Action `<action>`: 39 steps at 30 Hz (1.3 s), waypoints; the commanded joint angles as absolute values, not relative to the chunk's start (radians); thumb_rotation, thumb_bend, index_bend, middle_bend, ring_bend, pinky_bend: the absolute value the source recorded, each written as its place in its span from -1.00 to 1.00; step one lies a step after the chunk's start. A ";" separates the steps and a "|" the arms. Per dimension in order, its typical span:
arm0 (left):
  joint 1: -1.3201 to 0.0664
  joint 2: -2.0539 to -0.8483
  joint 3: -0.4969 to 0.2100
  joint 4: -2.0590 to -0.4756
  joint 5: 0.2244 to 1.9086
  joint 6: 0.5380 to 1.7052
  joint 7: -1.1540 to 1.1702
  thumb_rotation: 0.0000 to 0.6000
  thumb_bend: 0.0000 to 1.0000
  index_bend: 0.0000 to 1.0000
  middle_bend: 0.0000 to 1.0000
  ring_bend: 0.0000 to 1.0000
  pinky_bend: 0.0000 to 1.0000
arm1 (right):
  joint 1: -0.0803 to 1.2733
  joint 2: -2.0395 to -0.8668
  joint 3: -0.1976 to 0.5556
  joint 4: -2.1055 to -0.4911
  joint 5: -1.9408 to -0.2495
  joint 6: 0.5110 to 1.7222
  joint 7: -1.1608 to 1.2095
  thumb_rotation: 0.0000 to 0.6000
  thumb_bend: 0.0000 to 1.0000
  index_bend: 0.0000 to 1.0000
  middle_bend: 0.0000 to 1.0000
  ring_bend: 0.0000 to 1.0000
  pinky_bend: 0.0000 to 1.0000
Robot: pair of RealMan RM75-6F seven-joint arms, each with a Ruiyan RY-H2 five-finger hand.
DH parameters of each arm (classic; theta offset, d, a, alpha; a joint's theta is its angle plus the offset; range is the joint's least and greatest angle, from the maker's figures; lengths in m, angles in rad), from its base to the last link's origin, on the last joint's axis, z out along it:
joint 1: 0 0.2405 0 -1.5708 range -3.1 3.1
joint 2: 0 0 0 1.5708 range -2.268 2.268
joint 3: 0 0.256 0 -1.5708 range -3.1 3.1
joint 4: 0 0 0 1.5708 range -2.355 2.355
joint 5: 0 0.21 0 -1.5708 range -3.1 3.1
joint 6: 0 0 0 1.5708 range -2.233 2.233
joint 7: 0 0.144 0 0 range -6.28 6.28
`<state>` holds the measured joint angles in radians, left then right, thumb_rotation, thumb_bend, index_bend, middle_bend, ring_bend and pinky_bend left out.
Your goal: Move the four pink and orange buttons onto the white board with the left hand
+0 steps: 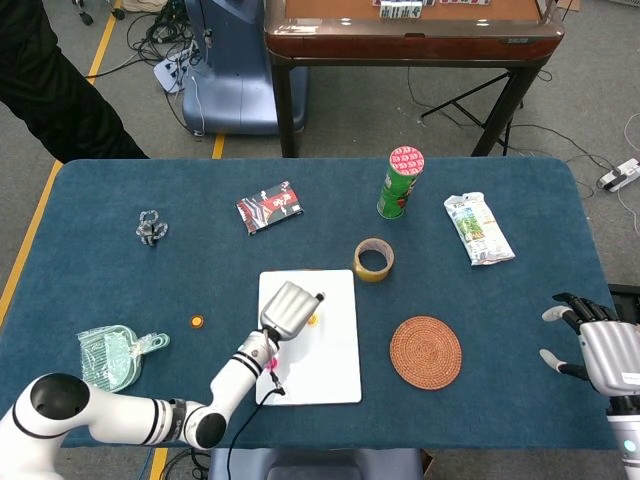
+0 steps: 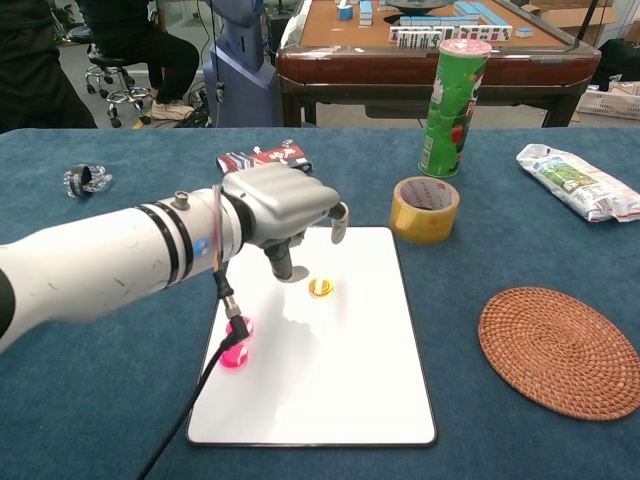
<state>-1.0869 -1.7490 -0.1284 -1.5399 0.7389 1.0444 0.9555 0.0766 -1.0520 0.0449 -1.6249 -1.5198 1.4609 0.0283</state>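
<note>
Left hand above the upper left of the board, knuckles up, fingers curled downward, holding nothing; forearm stretched in from the lower left, cable trailing beneath the wrist. Same hand in the head view, over the board's left half. Orange button flat on the board just below and right of the fingertips, apart from them. Two pink buttons at the board's left edge, close together, partly behind the cable. Second orange button on the cloth, well left of the board.

Right hand at the table's far right edge, fingers spread, empty, well apart from everything else.

Tape roll just beyond the board's upper right corner. Green can upright behind the tape. Woven mat right of the board. Snack bag at far right. Red packet behind the left hand. Green dustpan at the table's near left.
</note>
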 commanded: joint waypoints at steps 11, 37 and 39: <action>-0.969 -1.528 -0.030 -1.738 0.752 1.138 0.930 1.00 -0.28 -0.19 1.00 1.00 1.00 | 0.079 -1.058 0.042 -1.627 -1.521 1.454 0.015 1.00 -0.98 -0.19 -0.48 -0.51 -0.36; -0.820 -1.463 0.069 -1.659 0.789 1.090 0.814 1.00 -0.29 -0.09 1.00 1.00 1.00 | 0.084 -1.068 0.042 -1.626 -1.510 1.441 -0.010 1.00 -0.98 -0.19 -0.48 -0.51 -0.36; -0.815 -1.470 0.069 -1.640 0.790 1.084 0.811 1.00 -0.29 -0.09 1.00 1.00 1.00 | 0.084 -1.067 0.042 -1.626 -1.509 1.441 -0.009 1.00 -0.98 -0.19 -0.48 -0.51 -0.36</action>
